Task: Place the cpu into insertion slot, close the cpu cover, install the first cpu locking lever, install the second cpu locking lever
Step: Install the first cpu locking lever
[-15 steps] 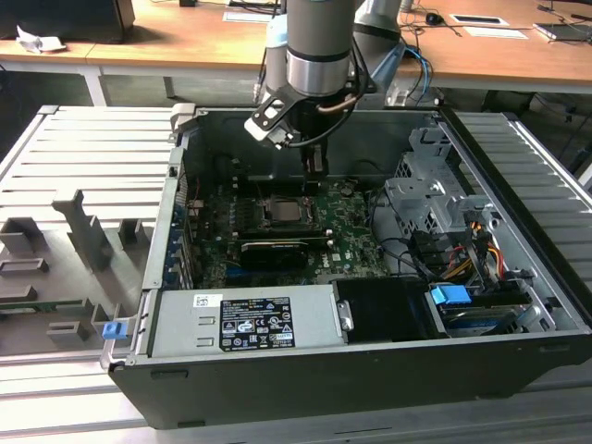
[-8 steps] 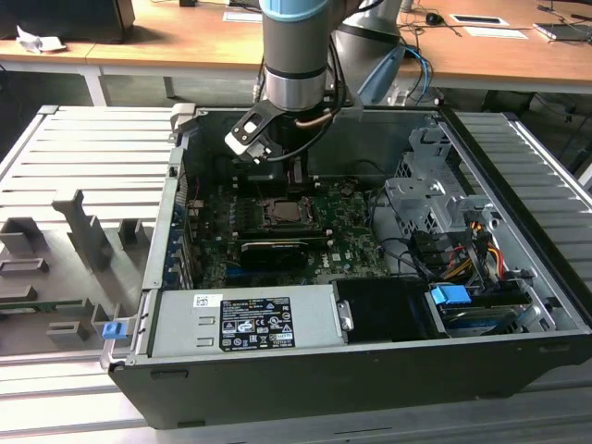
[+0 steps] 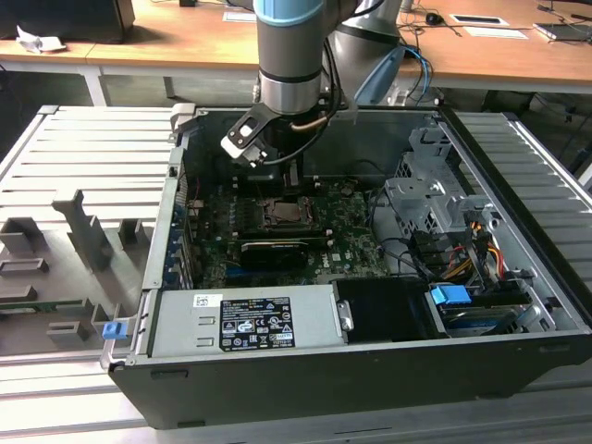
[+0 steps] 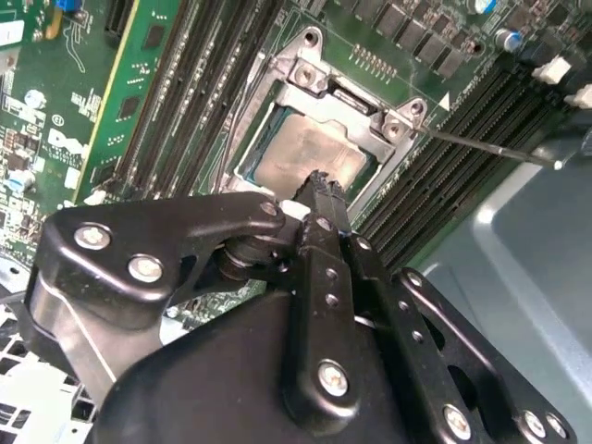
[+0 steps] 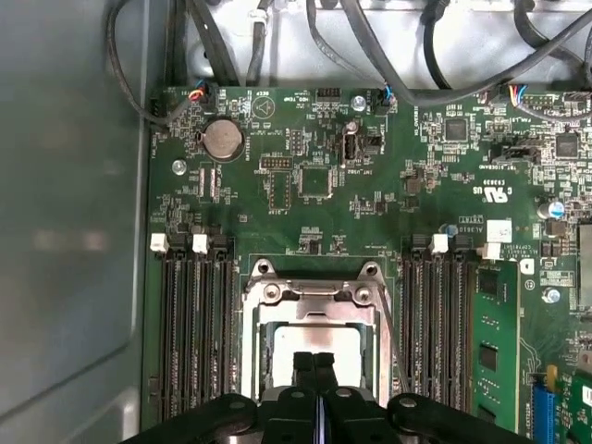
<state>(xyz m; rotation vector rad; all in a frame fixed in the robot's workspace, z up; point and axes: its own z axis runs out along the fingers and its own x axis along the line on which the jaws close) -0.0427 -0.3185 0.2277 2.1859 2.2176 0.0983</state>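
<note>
The cpu point(image 4: 310, 153) lies flat in the insertion slot point(image 3: 285, 215) on the green motherboard, its silvery-beige top point(image 5: 314, 338) showing through the window of the cpu cover point(image 5: 314, 301). The cover point(image 4: 356, 102) lies down over the slot. My gripper point(image 5: 313, 363) is shut, its two black fingers pressed together with nothing between them, tips just over the chip's near edge point(image 4: 319, 183). In the exterior view the gripper point(image 3: 287, 182) hangs inside the case right above the socket. A thin metal locking lever point(image 4: 486, 150) sticks out free from one corner of the socket.
Rows of black memory slots point(image 5: 194, 333) flank the socket on both sides. A long black card point(image 3: 273, 252) lies in front of it. Cables point(image 5: 370, 37) run along the board's far edge. The grey case wall point(image 5: 74, 231) stands close on one side, and drive cages point(image 3: 425, 199) on the exterior view's right.
</note>
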